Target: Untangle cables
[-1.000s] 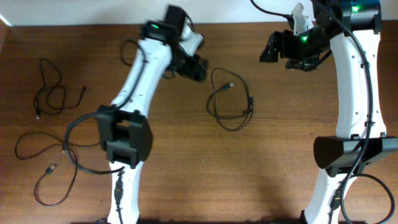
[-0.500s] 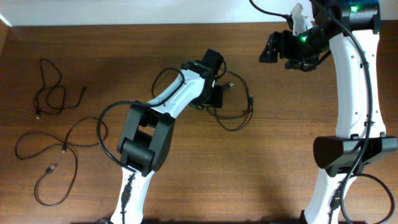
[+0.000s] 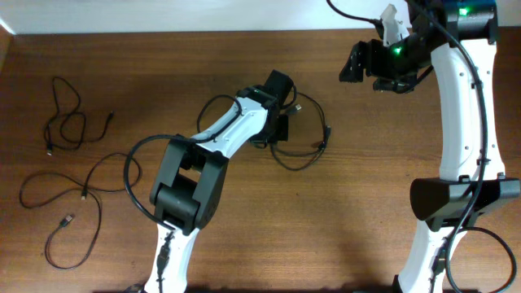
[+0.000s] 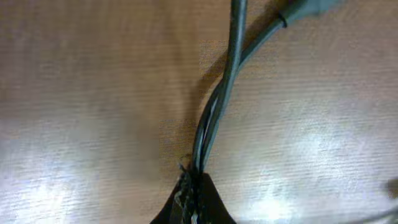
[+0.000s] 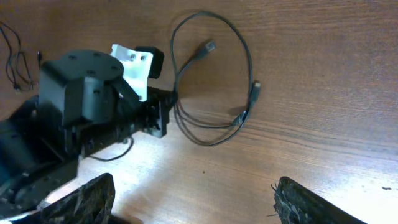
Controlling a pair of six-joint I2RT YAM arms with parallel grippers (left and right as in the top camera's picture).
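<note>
Since the left gripper is the nearer tool, I'm placing everything off it. It's clenched on the looped cable. In the left wrist view, two strands of that cable run straight into the pinched dark fingertips, lying twisted against each other just beyond them and splitting only further out. So the grasp sits on the loop's near edge. The rest of the loop fans away to the gripper's right, flat on the table, with one plug end inside the loop, beyond the grasp point.

Key relation: the strands' long axis leads directly away from the fingertips. My read is that a pull back along that line drags the whole loop, while a sideways pull would open the twist (a judgement only, nothing tested).

The right gripper has its fingers spread wide and holds nothing. It hangs well off to the right of the left gripper, past the loop's far side and clear of it. It's the farther arm, but it faces the free side of the loop.

Two other cables lie well apart to the left gripper's left, separate from each other and untouched.
</note>
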